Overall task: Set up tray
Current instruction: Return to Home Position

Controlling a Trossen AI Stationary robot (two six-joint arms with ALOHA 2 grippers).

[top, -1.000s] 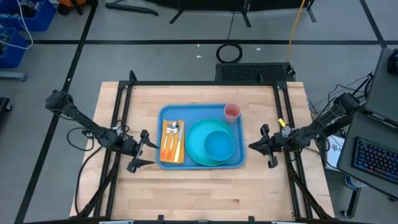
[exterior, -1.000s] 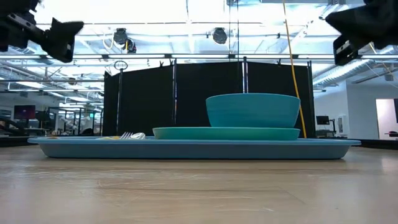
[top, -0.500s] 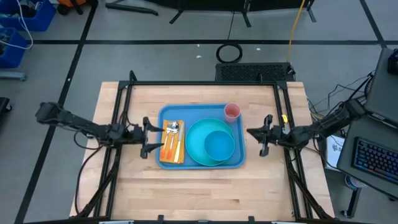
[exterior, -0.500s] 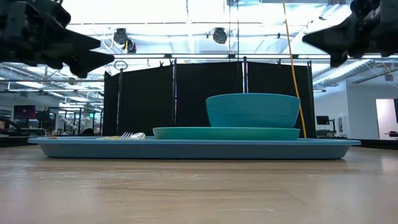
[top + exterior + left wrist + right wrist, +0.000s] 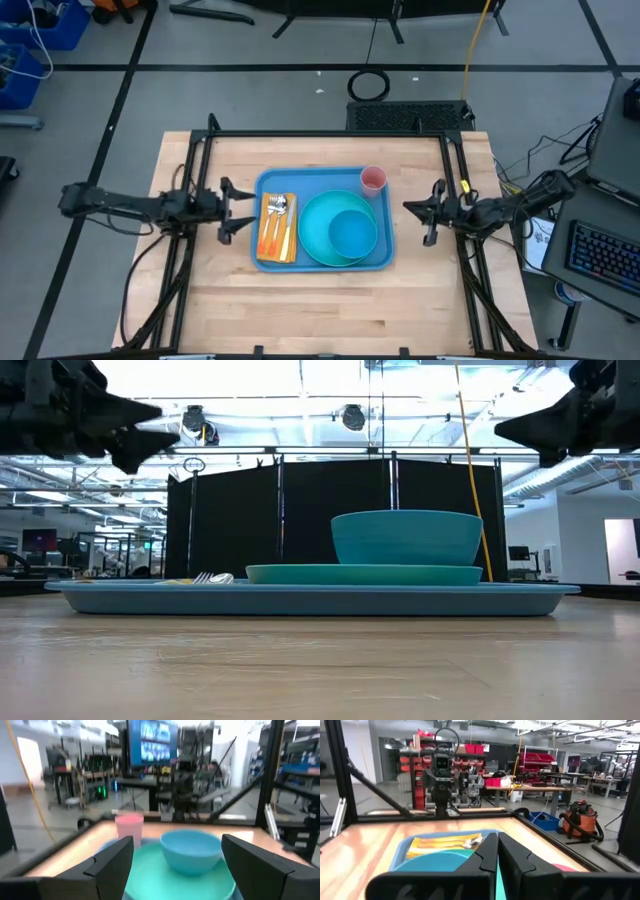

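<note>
Starting at the left fingers (image 5: 114,865): spread wide apart, gripping nothing, just framing the bowl (image 5: 191,850) and pink cup (image 5: 129,826) in the wrist view. Over to the right fingers (image 5: 487,852): pressed together with barely a sliver of gap, also holding nothing. From above, can spot the left gripper (image 5: 236,209) hanging just off the left edge of the tray (image 5: 262,180), not touching it, and the right gripper (image 5: 408,208) a bit off the tray's right edge, pointing back at it. Both up in the air going by the low view, tucked into the upper left and upper right corners of the frame, well above everything. As for the tray itself: sitting flat in the middle of the table (image 5: 320,310), slightly toward the top of the frame. Inside, going left to right: yellow napkin (image 5: 264,245) along the left side with cutlery (image 5: 279,222) laid on top, then a round turquoise plate (image 5: 312,215) filling most of the remaining space, with the bowl sitting on it toward the lower right. Lastly the cup, standing upright in the tray's upper right corner, just beside the plate's rim.
</note>
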